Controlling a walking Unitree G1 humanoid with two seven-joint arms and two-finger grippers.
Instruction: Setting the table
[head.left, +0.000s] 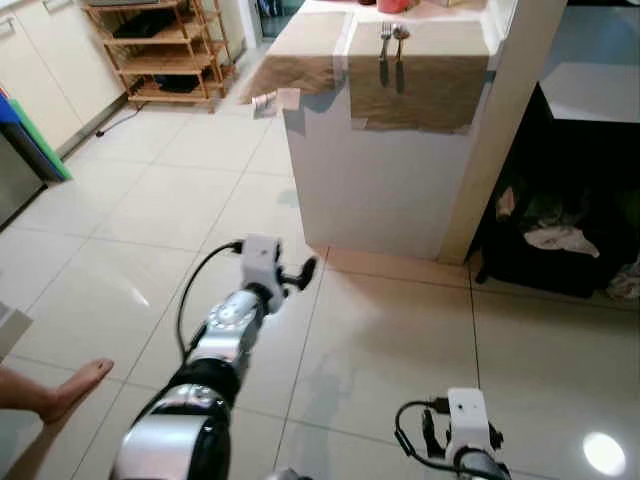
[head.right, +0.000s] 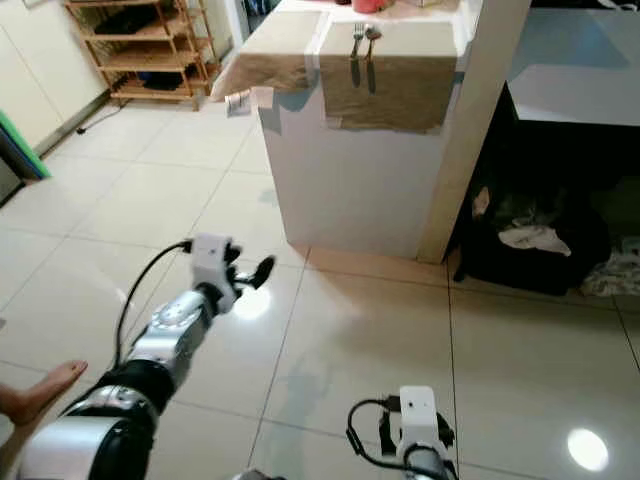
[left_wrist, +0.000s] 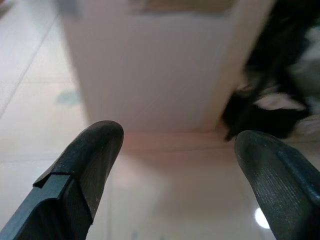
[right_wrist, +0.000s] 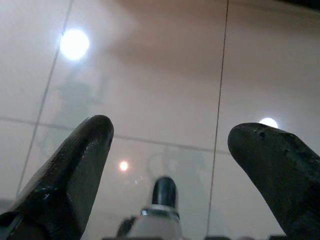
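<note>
Fork and spoon on brown placemat (white counter), tiled floor, both claws apart.

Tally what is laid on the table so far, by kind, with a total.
Placemats: 2, one under the cutlery, one to its left
Forks: 1
Spoons: 1
Total: 4

A red item at the table's far edge is cut off, so it is not counted.
</note>
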